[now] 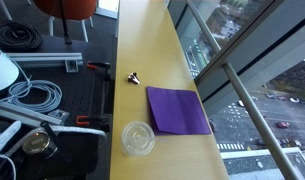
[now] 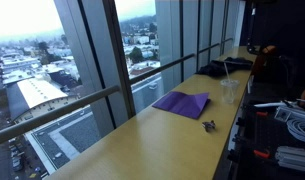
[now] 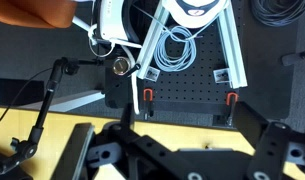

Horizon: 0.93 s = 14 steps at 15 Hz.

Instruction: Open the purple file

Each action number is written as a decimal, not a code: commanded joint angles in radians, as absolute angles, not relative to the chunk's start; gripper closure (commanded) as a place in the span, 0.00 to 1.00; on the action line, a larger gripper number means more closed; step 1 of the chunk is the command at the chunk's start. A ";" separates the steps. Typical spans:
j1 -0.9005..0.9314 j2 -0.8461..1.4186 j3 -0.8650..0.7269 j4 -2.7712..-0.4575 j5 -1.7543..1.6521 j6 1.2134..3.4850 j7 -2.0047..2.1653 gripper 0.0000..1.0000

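Observation:
The purple file [image 1: 177, 110] lies flat and shut on the long wooden table [image 1: 142, 40], near the window side; it also shows in an exterior view [image 2: 182, 103]. My gripper [image 3: 182, 135] shows only in the wrist view. Its black fingers are spread wide and empty above the table's edge, facing a black pegboard [image 3: 187, 95]. The file is out of the wrist view. The gripper does not show in either exterior view.
A clear round plastic cup [image 1: 138, 137] [image 2: 229, 92] sits next to the file. A small dark object [image 1: 133, 77] [image 2: 208, 125] lies farther along the table. Cables [image 1: 32, 97], red clamps [image 3: 147, 98] and metal rails [image 3: 227, 45] crowd the pegboard side. Glass windows [image 2: 92, 50] run along the table.

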<state>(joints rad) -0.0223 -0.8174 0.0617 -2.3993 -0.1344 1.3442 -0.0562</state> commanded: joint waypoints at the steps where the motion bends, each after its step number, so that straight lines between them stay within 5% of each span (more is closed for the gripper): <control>1: 0.005 -0.815 0.044 -2.397 -0.143 1.340 -0.041 0.00; 14: -0.094 -0.309 -0.058 -2.390 -0.150 2.065 0.024 0.00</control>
